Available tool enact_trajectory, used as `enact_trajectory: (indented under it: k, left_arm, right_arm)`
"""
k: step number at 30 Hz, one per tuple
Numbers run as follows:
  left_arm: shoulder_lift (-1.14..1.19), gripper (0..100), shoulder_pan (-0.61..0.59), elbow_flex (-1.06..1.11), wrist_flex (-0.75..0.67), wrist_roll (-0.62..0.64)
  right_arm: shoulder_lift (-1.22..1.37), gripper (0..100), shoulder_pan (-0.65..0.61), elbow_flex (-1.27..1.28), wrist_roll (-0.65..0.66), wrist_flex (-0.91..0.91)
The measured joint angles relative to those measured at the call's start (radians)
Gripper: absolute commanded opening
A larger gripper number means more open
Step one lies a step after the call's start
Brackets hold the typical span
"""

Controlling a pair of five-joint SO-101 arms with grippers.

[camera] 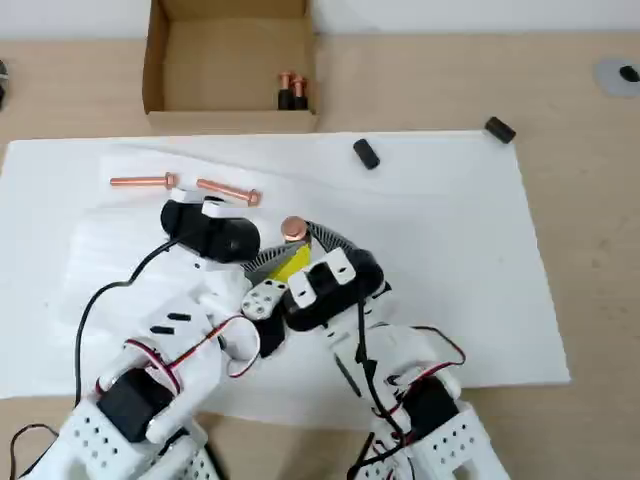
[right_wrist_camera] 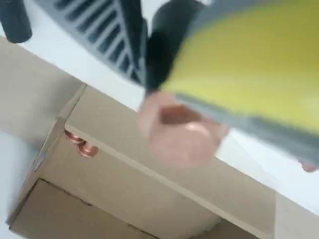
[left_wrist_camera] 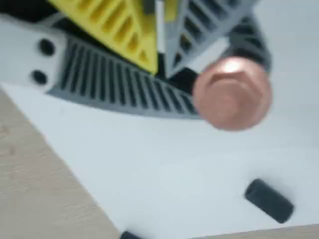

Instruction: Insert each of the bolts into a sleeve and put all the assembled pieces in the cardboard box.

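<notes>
High view shows the right gripper (camera: 300, 245) clamped on a black sleeve (right_wrist_camera: 167, 45) with a copper bolt (camera: 293, 228) in its end, on the arms' side of the cardboard box (camera: 153, 75) and well apart from it (the left gripper (camera: 262, 262) sits just beside, its grip impossible to tell), while two assembled pieces (camera: 292, 90) stand inside the box.

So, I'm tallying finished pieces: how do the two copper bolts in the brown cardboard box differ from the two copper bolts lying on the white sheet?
The two boxed copper bolts, in the brown cardboard box, wear black sleeves below their heads; the two copper bolts on the white sheet are bare. The boxed pair sit side by side; the sheet pair lie roughly end to end, apart. All have copper heads.
</notes>
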Motion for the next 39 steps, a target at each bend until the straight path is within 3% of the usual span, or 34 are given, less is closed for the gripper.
enact_trajectory:
  k: [14, 20, 26, 33, 39]
  left_arm:
    - [0.003, 1, -0.318, -0.002, 0.000, -0.101]
    - [0.003, 6, -0.463, -0.020, 0.000, -0.100]
    - [0.003, 7, -0.646, 0.029, 0.000, 0.044]
    - [0.003, 7, -0.686, 0.180, 0.000, 0.104]
    - [0.003, 7, -0.686, 0.238, 0.000, 0.144]
  right_arm:
    - [0.000, 1.2, 0.000, 0.000, 0.006, 0.003]
    - [0.000, 1.2, 0.107, -0.023, 0.011, 0.052]
    - [0.000, 1.2, 0.121, -0.094, 0.032, 0.127]
    - [0.021, 1.2, 0.121, -0.101, 0.091, 0.020]
    - [0.313, 1.2, 0.121, -0.255, 0.094, -0.144]
